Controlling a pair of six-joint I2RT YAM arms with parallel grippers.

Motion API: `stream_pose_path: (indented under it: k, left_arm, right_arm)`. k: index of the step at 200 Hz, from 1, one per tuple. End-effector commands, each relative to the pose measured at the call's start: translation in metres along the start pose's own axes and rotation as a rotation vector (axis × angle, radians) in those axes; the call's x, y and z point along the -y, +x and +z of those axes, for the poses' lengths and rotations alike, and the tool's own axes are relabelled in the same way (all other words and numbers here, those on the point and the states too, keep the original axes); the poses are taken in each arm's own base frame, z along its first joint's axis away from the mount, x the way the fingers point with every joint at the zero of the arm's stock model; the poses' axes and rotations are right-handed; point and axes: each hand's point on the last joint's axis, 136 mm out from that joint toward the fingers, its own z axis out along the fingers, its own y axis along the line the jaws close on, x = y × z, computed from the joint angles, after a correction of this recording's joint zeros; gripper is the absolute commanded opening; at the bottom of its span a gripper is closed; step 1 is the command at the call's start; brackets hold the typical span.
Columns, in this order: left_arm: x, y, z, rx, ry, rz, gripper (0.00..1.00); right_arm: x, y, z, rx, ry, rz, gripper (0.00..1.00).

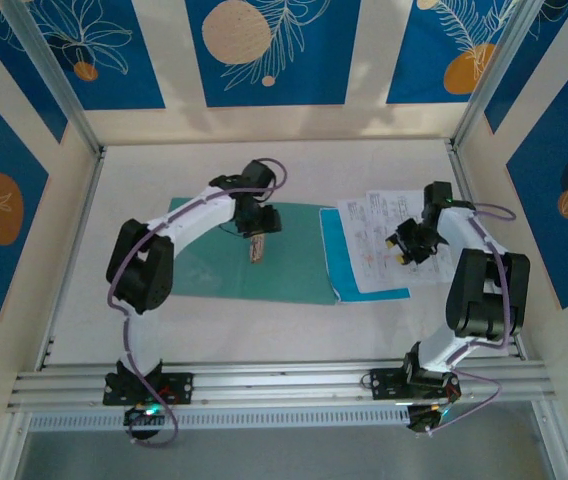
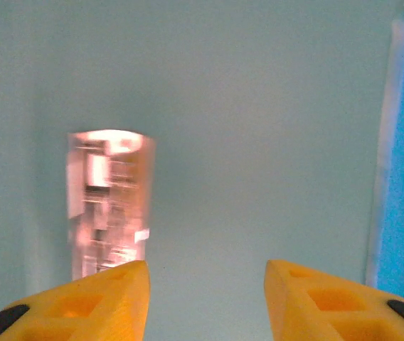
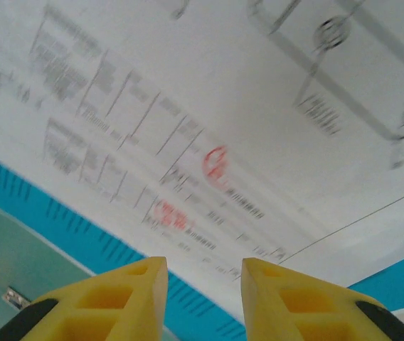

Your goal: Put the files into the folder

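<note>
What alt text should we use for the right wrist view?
The right gripper, yellow fingers apart and empty, hangs over the files: white sheets with blurred black print and two red marks. They lie on a bright blue sheet, with the teal-green folder at lower left.

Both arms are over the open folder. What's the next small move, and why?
Probably lower the open right pincer onto the files and nudge them square: they lie skewed on the blue panel and seem to overhang its far edge, so the folder would not close neatly over them.
</note>
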Motion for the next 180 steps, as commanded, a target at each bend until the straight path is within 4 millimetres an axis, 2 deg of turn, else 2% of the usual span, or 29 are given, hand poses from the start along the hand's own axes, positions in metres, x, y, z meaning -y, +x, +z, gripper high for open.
stream_pose_path:
  k: [1, 13, 30, 56, 79, 96, 138, 160, 180]
  left_arm:
    - [-0.043, 0.014, 0.005, -0.061, -0.111, 0.011, 0.47]
    - [-0.052, 0.014, 0.008, -0.076, -0.13, 0.025, 0.49]
    - [-0.052, 0.013, 0.013, -0.094, -0.143, 0.065, 0.52]
    - [-0.047, 0.014, 0.02, -0.107, -0.199, 0.144, 0.57]
    - [-0.034, 0.018, 0.029, -0.116, -0.227, 0.207, 0.6]
    - [-0.027, 0.023, 0.037, -0.129, -0.259, 0.248, 0.6]
    - [-0.027, 0.039, 0.061, -0.208, -0.408, 0.368, 0.61]
    - [-0.024, 0.05, 0.075, -0.244, -0.424, 0.395, 0.6]
    - [-0.018, 0.055, 0.079, -0.246, -0.428, 0.413, 0.59]
  right_arm:
    - [0.026, -0.006, 0.005, -0.025, 0.052, 0.053, 0.34]
    - [0.032, -0.009, 0.005, -0.026, 0.058, 0.071, 0.34]
    - [0.036, -0.011, 0.006, -0.026, 0.067, 0.076, 0.34]
    - [0.041, -0.008, 0.009, -0.034, 0.076, 0.084, 0.34]
    - [0.04, -0.005, 0.009, -0.034, 0.069, 0.08, 0.34]
    - [0.04, -0.002, 0.009, -0.036, 0.07, 0.078, 0.34]
    - [0.034, 0.006, 0.009, -0.043, 0.063, 0.06, 0.34]
    - [0.033, 0.01, 0.012, -0.056, 0.07, 0.055, 0.34]
    - [0.036, 0.013, 0.016, -0.066, 0.086, 0.049, 0.34]
